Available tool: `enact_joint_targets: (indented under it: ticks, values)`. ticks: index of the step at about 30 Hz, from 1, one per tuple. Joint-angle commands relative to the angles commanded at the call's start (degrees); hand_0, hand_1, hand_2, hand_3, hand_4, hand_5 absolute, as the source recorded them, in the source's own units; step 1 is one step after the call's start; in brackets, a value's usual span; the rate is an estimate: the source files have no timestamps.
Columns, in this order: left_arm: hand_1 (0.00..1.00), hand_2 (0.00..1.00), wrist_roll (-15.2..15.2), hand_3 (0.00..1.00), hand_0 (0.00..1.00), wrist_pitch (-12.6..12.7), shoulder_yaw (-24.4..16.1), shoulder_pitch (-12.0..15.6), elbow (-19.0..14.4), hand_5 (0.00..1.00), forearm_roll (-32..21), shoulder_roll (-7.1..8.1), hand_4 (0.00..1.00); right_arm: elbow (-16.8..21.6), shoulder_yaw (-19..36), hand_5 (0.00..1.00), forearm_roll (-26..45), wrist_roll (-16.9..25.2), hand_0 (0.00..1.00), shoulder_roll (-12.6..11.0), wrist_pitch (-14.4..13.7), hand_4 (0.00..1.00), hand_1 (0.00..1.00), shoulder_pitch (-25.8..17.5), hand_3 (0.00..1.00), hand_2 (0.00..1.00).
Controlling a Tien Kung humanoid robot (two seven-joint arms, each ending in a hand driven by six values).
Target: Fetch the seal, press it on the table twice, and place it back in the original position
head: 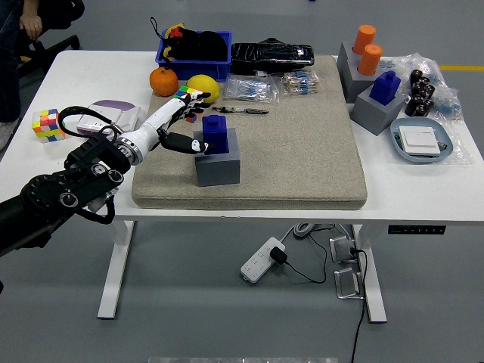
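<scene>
Left hand (185,121): white, black-tipped fingers spread and holding nothing, thumb tip just beside the blue seal (215,132); whether it touches cannot be told. Black arm enters from the lower left, reaching in over the table's (423,200) near left edge.
Blue seal: upright in a grey holder (218,160), on the beige mat's (302,159) left half.
Mat: covers the table's middle.
Colour cube (47,124): left edge of the table, beside a white-and-purple device (112,115).
Second colour cube (189,95): behind the fingers, partly hidden.
Grey-blue tray (422,141): right side, holding a white square item.
Second grey holder (376,107) with a blue seal: right, beside the mat.
Orange (162,80) and lemon (204,86): far left of the mat.
Clear bags (272,85): far part of the mat.
Blue bin (193,53), black pouch (271,54), grey stand with two orange cylinders (366,47): far edge.
Person (19,30): top left corner, partly seen.
</scene>
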Motion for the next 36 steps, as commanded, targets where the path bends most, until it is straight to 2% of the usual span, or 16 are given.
enact_joint_targets:
  ticks: [11, 12, 17, 18, 22, 23, 28, 29, 35, 36]
  values:
    - [0.835, 0.805, 0.4, 0.916, 0.813, -0.4, -0.3, 0.0, 0.8, 0.002, -1.0, -1.67, 0.917, 0.0, 0.0, 0.511, 0.0, 0.0, 0.820, 0.0, 0.1, 0.735, 0.719, 0.0, 0.697, 0.688]
    - [0.815, 0.794, 0.4, 0.901, 0.776, -0.4, -0.3, 0.0, 0.8, 0.002, -1.1, -1.77, 0.924, 0.0, 0.0, 0.511, 0.1, 0.0, 0.819, 0.0, 0.1, 0.735, 0.719, 0.1, 0.697, 0.687]
    - [0.815, 0.794, 0.5, 0.901, 0.776, -0.5, -0.7, 0.2, 0.9, 0.002, -1.7, -2.25, 0.924, 0.0, -0.1, 0.511, 0.1, 0.0, 0.819, 0.0, 0.0, 0.735, 0.719, 0.1, 0.697, 0.687]
    - [0.781, 0.751, 0.5, 0.862, 0.748, -0.5, -0.8, 0.2, 0.9, 0.002, -1.9, -2.32, 0.894, 0.0, -0.1, 0.511, 0.1, 0.0, 0.819, 0.0, 0.0, 0.734, 0.719, 0.1, 0.697, 0.688]
    - [0.781, 0.751, 0.6, 0.862, 0.748, -0.6, -0.9, 0.3, 1.1, 0.002, -2.0, -2.53, 0.894, 0.0, -0.2, 0.511, 0.1, 0.0, 0.819, 0.0, 0.0, 0.734, 0.719, 0.1, 0.697, 0.688]
    - [0.749, 0.709, 0.7, 0.821, 0.718, -0.6, -1.0, 0.4, 1.1, 0.002, -2.0, -2.55, 0.844, 0.0, -0.2, 0.511, 0.1, 0.0, 0.819, 0.0, 0.0, 0.734, 0.719, 0.1, 0.697, 0.688]
    - [0.749, 0.709, 1.0, 0.821, 0.718, -0.4, -0.9, 0.5, 1.5, 0.002, -1.6, -2.54, 0.844, 0.0, -0.4, 0.511, 0.2, 0.0, 0.819, -0.1, 0.0, 0.734, 0.719, 0.1, 0.697, 0.688]
    - [0.695, 0.649, 1.0, 0.766, 0.674, -0.3, -0.9, 0.5, 1.5, 0.002, -1.5, -2.55, 0.811, 0.0, -0.5, 0.511, 0.2, 0.0, 0.819, -0.1, 0.0, 0.734, 0.719, 0.1, 0.696, 0.688]
    - [0.695, 0.649, 1.0, 0.766, 0.674, 0.4, -0.7, 0.6, 1.6, 0.002, -1.1, -2.56, 0.811, 0.0, -0.6, 0.511, 0.2, 0.0, 0.819, -0.2, 0.0, 0.734, 0.719, 0.1, 0.696, 0.688]
    - [0.634, 0.584, 1.0, 0.653, 0.639, 0.5, -0.7, 0.6, 1.6, 0.002, -0.9, -2.54, 0.787, 0.0, -0.6, 0.511, 0.2, 0.0, 0.818, -0.2, 0.0, 0.734, 0.719, 0.1, 0.696, 0.688]
